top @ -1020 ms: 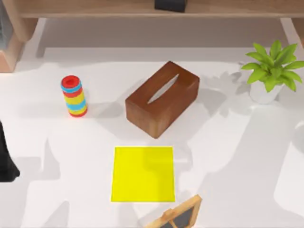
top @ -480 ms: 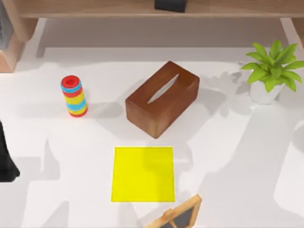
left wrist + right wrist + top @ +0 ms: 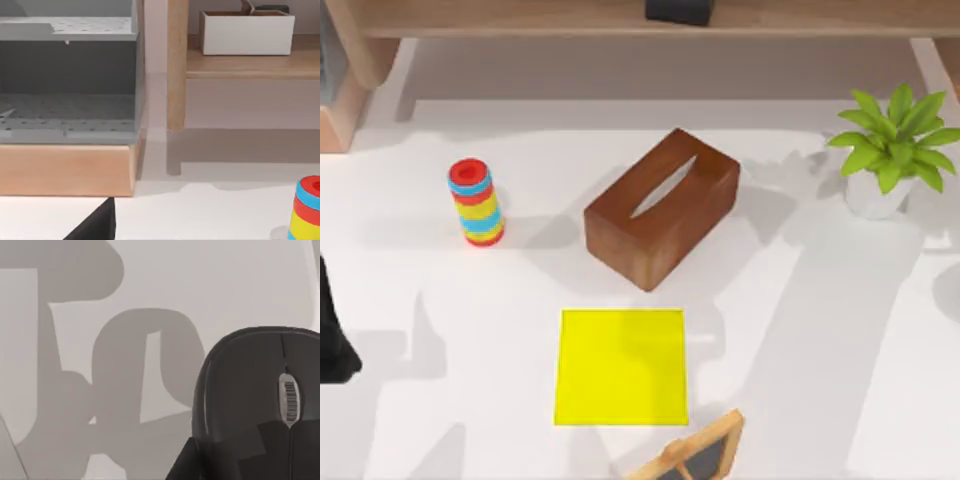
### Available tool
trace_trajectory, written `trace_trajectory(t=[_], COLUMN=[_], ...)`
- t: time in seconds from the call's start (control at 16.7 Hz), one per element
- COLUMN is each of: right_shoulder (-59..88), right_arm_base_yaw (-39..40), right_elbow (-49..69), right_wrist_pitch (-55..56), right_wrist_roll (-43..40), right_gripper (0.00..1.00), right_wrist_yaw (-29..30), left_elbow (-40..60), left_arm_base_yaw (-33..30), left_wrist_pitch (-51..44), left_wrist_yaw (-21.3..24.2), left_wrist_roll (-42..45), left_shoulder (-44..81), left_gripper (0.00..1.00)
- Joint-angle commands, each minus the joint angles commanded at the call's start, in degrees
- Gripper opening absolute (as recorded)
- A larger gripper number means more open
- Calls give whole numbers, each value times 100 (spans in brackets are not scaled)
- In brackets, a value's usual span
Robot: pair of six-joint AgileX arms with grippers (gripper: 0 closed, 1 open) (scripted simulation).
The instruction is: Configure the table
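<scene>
1. The white table took up most of the top view, and it ran from the shelf at 12 o'clock down to the near edge at 6 o'clock
2. A brown wooden tissue box sat near the middle of the table, turned at a slant
3. A stack of red, blue and yellow rings stood upright at 9 o'clock from the box, well apart from it
4. A green plant in a white pot stood at about 2 o'clock from the box, near the right side of the table
5. A flat yellow mat lay at 6 o'clock from the box, near it but not touching, and it was bare
6. A little board with a wooden frame stood at 5 o'clock from the mat, right at the near edge
7. The wooden shelf ran along the 12 o'clock side, with a dark thing on it
8. The left arm was a dark shape at the 9 o'clock edge of the table
9. The left gripper was low over the table in the left wrist view, facing a grey bin and a white box on the shelf, and I could not tell how open it was
10. The right gripper was just over a dark computer mouse on the table, and I could not tell how open it was or if it held the mouse
</scene>
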Motion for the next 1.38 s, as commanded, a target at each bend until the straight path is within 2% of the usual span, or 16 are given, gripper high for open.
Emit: trace_trajectory(t=[0.24,0.54,0.96,1.38], right_shoulder=[-1006,-2182,-2820,-2318], right_arm_base_yaw=[390,1460,3904,6217], right_elbow=[-378,-1017,-1920,-2731], right_wrist_pitch=[-85,-140,241,926], right_wrist_roll=[596,1666,3337,4789], right_gripper=[0,0,0,0], right_wrist_yaw=[180,354,391,309], left_elbow=[0,0,0,0], left_arm_base_yaw=[0,0,0,0], left_wrist_pitch=[0,0,0,0], left_wrist_yaw=[0,0,0,0], left_wrist_roll=[0,0,0,0], left_shoulder=[0,0,0,0], left_gripper=[100,100,100,100])
